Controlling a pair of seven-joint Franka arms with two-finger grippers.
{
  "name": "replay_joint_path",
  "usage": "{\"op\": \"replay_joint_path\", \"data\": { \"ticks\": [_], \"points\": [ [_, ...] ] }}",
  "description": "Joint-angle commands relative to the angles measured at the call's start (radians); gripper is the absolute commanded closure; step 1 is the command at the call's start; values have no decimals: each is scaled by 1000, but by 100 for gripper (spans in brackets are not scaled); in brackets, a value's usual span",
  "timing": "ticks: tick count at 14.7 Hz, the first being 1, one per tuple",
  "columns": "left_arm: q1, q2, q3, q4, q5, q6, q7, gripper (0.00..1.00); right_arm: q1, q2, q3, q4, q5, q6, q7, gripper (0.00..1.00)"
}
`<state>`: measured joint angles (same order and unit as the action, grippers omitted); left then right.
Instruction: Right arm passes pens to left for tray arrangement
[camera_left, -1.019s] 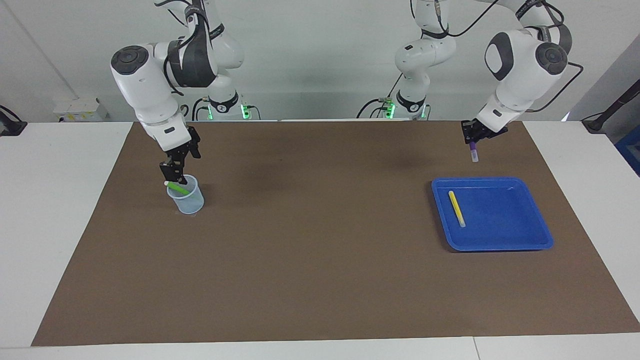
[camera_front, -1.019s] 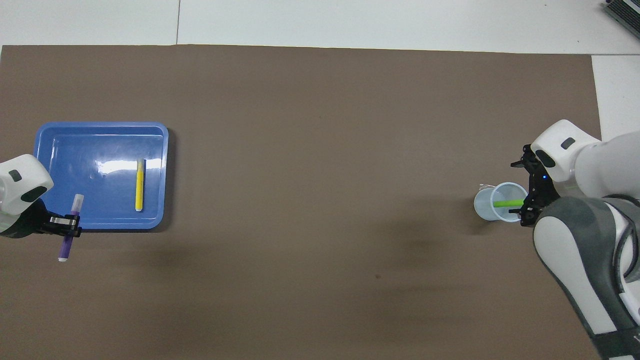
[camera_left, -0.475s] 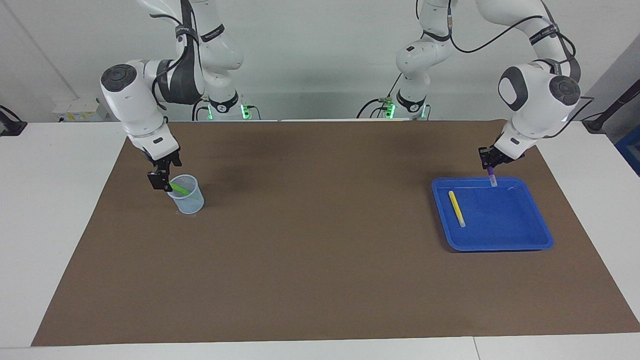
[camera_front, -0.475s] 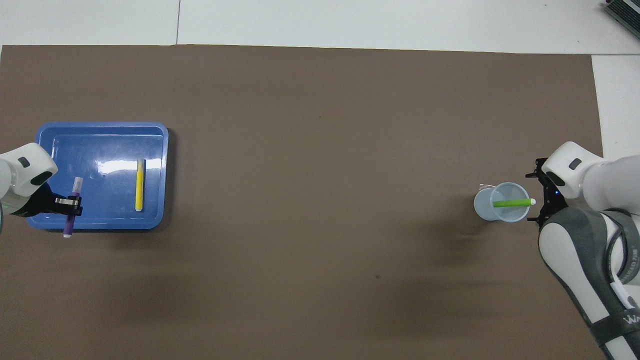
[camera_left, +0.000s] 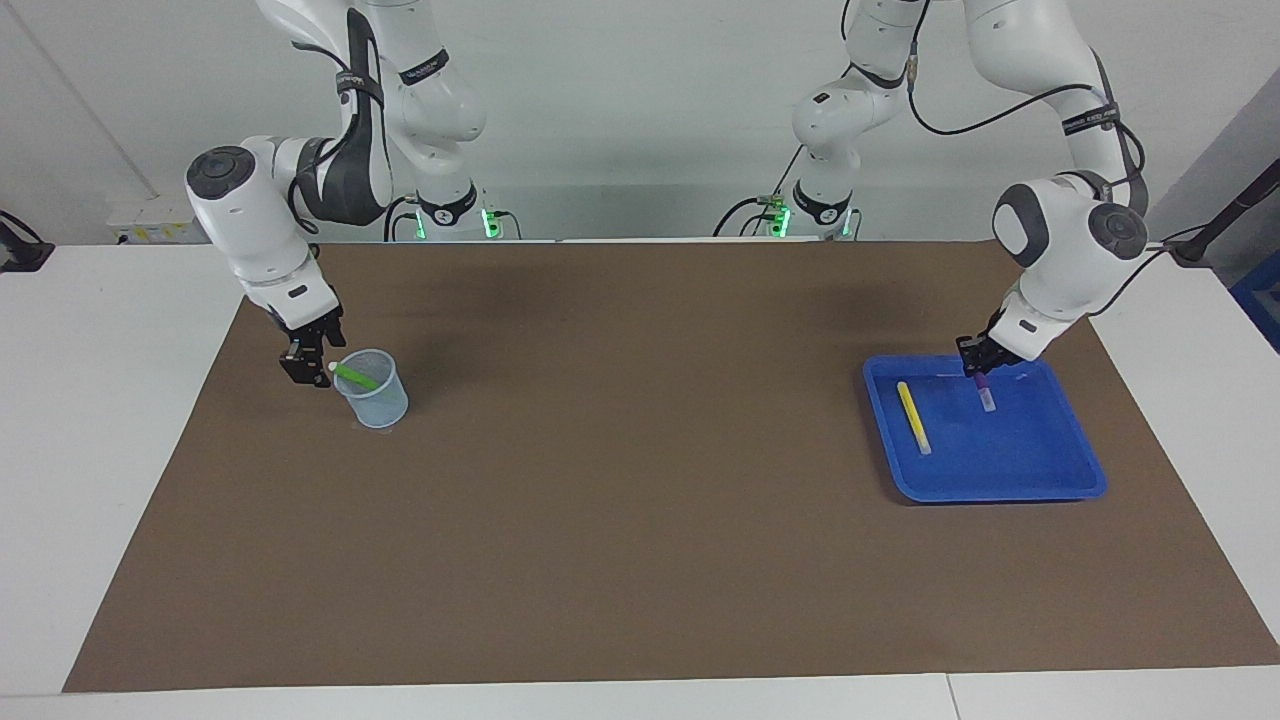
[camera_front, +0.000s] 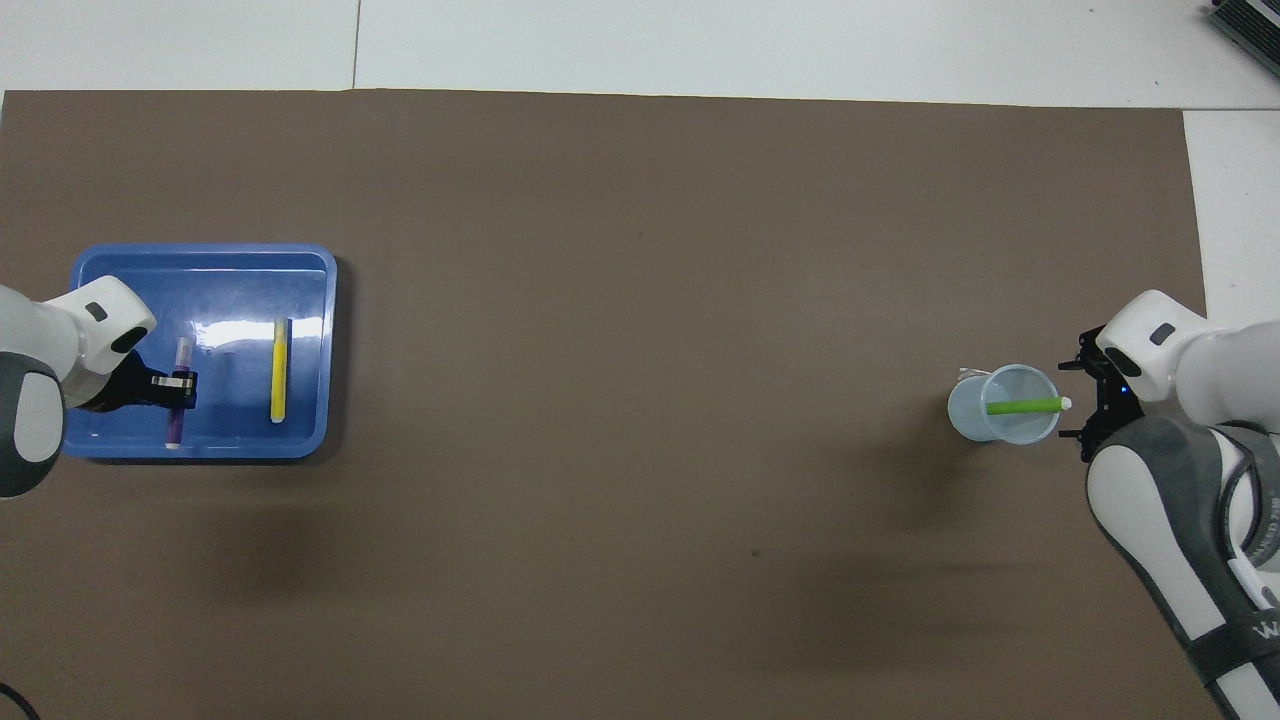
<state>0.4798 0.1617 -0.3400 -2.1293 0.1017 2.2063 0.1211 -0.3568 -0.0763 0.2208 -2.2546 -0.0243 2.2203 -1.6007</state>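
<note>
At the left arm's end of the table, in the facing view, the blue tray lies on the brown mat. The yellow pen lies flat in it. The left gripper is low over the tray's edge nearest the robots, its fingers closed on the purple pen, which slants down into the tray. At the right arm's end, the right gripper hangs just beside a clear cup. The green pen leans in the cup, its white end over the rim toward the gripper. Those fingers are wide open.

From overhead, the purple pen lies parallel to the yellow pen, inside the tray, clamped by the left gripper. The right gripper sits by the green pen's white tip at the cup.
</note>
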Motion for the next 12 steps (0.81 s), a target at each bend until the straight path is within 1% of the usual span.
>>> {"op": "replay_joint_path", "data": {
  "ticks": [1, 3, 5, 7, 8, 10, 11, 12],
  "points": [
    [-12, 50, -4, 8, 35, 64, -85, 100, -10, -3, 17, -29, -17, 27, 56, 32],
    [-20, 77, -4, 8, 73, 102, -132, 100, -10, -3, 17, -40, -17, 45, 71, 36],
    [-20, 91, -4, 17, 78, 113, -135, 100, -8, -3, 17, -40, -17, 48, 71, 41],
    [-20, 107, -4, 19, 79, 136, -147, 100, -8, -3, 17, -40, -17, 48, 82, 43],
    [-21, 110, -4, 17, 87, 151, -156, 100, -8, -3, 17, -45, -17, 48, 87, 43],
    [-24, 116, -4, 14, 102, 162, -167, 100, -8, -3, 17, -48, -17, 52, 87, 49],
    [-24, 116, -4, 12, 111, 162, -164, 100, -8, -3, 17, -49, -17, 52, 90, 50],
    [-24, 116, -4, 12, 113, 159, -163, 83, -8, -3, 17, -49, -17, 53, 99, 55]
  ]
}}
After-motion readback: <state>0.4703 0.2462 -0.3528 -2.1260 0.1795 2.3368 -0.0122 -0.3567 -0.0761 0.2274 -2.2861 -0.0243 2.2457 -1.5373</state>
